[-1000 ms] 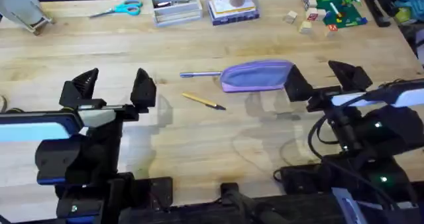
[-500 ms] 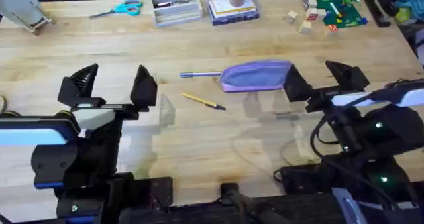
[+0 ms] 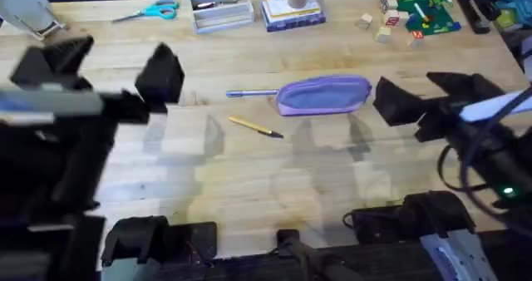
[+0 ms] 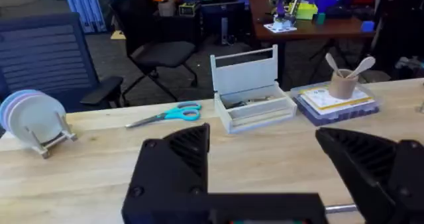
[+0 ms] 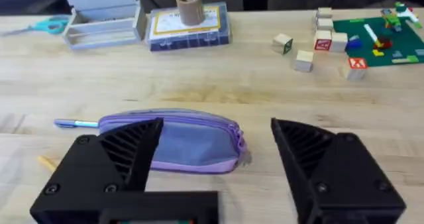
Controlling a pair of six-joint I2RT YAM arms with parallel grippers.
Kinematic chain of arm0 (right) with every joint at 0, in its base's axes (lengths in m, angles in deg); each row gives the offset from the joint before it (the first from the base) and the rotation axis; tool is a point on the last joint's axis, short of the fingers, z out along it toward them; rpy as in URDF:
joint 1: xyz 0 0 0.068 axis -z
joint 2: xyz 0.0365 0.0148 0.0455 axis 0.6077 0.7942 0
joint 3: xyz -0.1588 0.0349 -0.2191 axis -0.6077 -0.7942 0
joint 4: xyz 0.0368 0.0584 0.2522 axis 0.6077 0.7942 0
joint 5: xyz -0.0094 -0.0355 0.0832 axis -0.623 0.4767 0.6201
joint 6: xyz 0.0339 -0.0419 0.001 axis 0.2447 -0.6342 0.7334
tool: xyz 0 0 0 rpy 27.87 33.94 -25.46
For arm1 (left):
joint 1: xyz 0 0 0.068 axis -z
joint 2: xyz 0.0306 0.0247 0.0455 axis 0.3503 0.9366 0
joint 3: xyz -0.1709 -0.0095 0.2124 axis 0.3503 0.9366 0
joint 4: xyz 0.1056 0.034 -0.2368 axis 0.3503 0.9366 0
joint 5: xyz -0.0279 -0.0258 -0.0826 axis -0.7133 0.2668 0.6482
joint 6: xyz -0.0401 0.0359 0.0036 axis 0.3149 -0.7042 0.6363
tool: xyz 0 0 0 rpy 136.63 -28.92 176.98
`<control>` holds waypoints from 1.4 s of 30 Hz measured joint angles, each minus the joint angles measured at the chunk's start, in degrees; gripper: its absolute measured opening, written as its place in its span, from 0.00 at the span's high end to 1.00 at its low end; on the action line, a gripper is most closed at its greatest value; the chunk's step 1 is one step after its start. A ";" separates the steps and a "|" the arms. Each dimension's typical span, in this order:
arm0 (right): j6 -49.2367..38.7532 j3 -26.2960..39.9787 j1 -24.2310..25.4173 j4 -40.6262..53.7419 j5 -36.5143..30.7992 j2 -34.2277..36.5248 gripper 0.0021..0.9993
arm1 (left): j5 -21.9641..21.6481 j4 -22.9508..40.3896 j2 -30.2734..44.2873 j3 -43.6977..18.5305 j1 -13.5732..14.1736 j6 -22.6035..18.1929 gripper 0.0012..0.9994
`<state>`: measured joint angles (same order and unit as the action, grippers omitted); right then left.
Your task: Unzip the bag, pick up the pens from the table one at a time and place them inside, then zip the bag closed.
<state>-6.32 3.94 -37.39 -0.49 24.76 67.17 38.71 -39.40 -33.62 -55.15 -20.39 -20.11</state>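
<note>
Where the overhead view looks down on the tabletop, the lavender bag lies on its side near the middle, its zipper along the top and closed as far as can be seen. The blue-grey pen lies on the wood with one end touching the bag's left end, and the yellow pen rests slanted just in front of that same end, apart from the fabric. The left pincer hangs raised well to the left of the bag, its black fingers spread and empty; the right pincer hovers just beside the bag's right end, also spread and holding nothing. Behind the bag, at the far edge, stand a clear plastic box and teal-handled scissors. From the left wrist, the spread fingers frame a white box on the wood, with the scissors beyond the left finger and a plate rack farther off. From the right wrist, the bag lies partly behind the open left-hand finger, the blue-grey pen projecting from its left end, a tip of the yellow pen beside it.
</note>
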 joint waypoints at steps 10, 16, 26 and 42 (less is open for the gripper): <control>0.01 14.73 0.00 7.89 0.00 15.16 0.00 | 7.48 0.14 21.17 -16.57 0.00 -0.14 0.01; 0.00 21.16 0.00 10.03 0.00 22.41 0.00 | 14.72 2.78 32.43 -24.06 0.00 -2.42 0.01; 0.02 22.74 0.00 8.17 0.00 25.67 0.00 | 26.87 2.91 47.87 -29.99 3.81 -9.59 0.01; 0.01 22.78 0.00 7.85 0.00 25.66 0.00 | 29.98 2.25 66.74 -29.99 23.82 -35.75 0.01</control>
<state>-6.32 26.72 -37.39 7.35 24.76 92.84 68.69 -37.15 33.12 -85.14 3.44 -55.85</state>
